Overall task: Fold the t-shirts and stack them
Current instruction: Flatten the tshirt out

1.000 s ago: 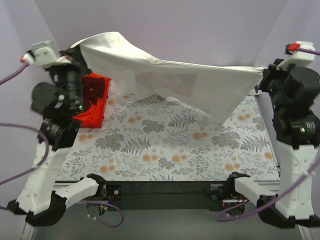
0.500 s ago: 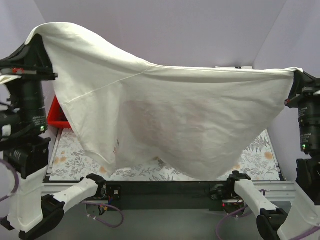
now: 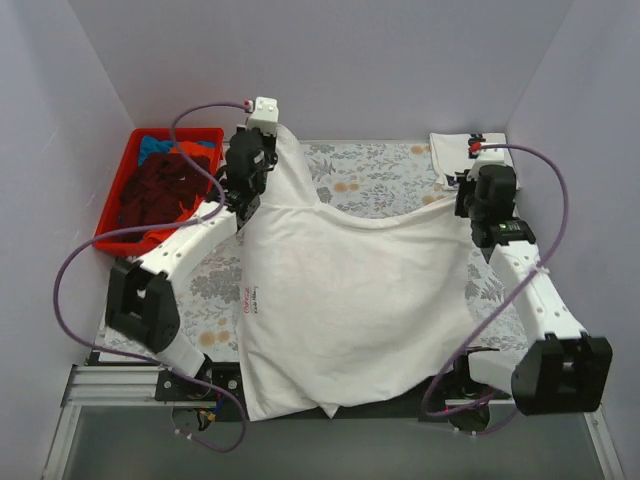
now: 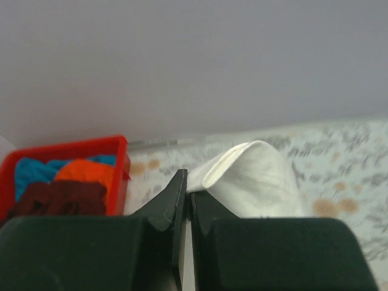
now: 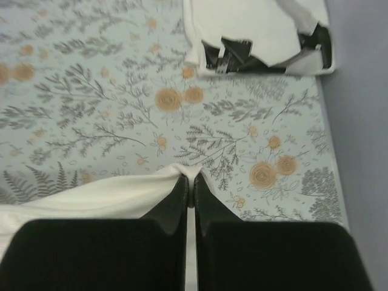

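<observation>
A large white t-shirt (image 3: 345, 300) with small red print near its left edge is held spread out above the floral table, its lower hem hanging over the near edge. My left gripper (image 3: 262, 165) is shut on its far-left corner, seen pinched in the left wrist view (image 4: 242, 179). My right gripper (image 3: 478, 205) is shut on its far-right corner, seen in the right wrist view (image 5: 188, 176). A folded white tee with black print (image 3: 455, 155) lies at the far right corner; it also shows in the right wrist view (image 5: 260, 36). Maroon, orange and blue tees (image 3: 160, 180) sit in the crate.
The red plastic crate (image 3: 125, 240) stands at the far left of the table, also in the left wrist view (image 4: 121, 163). Purple cables loop from both arms. Grey walls enclose the table on three sides.
Both arms have swung down and away from the camera, carrying the white shirt from held high in the air to lower over the table, still held by its far corners.
</observation>
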Controlling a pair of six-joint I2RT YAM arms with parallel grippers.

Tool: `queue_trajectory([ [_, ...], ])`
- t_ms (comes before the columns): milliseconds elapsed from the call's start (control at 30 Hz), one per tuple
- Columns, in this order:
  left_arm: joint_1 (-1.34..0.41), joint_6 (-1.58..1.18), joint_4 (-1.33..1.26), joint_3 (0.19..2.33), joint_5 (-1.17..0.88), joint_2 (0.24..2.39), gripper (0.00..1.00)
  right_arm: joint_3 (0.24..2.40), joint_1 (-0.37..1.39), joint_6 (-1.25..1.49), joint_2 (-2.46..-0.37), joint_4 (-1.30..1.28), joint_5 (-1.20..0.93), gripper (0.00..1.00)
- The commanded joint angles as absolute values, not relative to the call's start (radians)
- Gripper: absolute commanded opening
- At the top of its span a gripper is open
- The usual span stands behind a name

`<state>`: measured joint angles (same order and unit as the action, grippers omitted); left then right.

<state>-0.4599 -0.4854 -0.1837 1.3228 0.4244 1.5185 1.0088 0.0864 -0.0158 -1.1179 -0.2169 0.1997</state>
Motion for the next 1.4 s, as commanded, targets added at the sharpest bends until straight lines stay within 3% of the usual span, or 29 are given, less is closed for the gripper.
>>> queue_trajectory([
  [0, -0.424, -0.460, -0.392, 1.293, 0.459, 1.639, 0.00, 0.950, 0.080, 0.046, -1.271, 0.103, 0.256, 0.01],
  [233, -0.379, -0.522, -0.396, 1.408, 0.400, 1.989, 0.00, 1.089, 0.069, 0.023, -1.641, 0.152, 0.233, 0.01],
  [500, -0.341, -0.577, -0.355, 1.494, 0.353, 2.097, 0.00, 1.224, 0.063, 0.003, -1.830, 0.123, 0.134, 0.01],
  [1367, -0.304, -0.655, -0.180, 1.672, 0.319, 2.177, 0.01, 1.307, -0.026, 0.107, -1.904, 0.058, 0.120, 0.01],
])
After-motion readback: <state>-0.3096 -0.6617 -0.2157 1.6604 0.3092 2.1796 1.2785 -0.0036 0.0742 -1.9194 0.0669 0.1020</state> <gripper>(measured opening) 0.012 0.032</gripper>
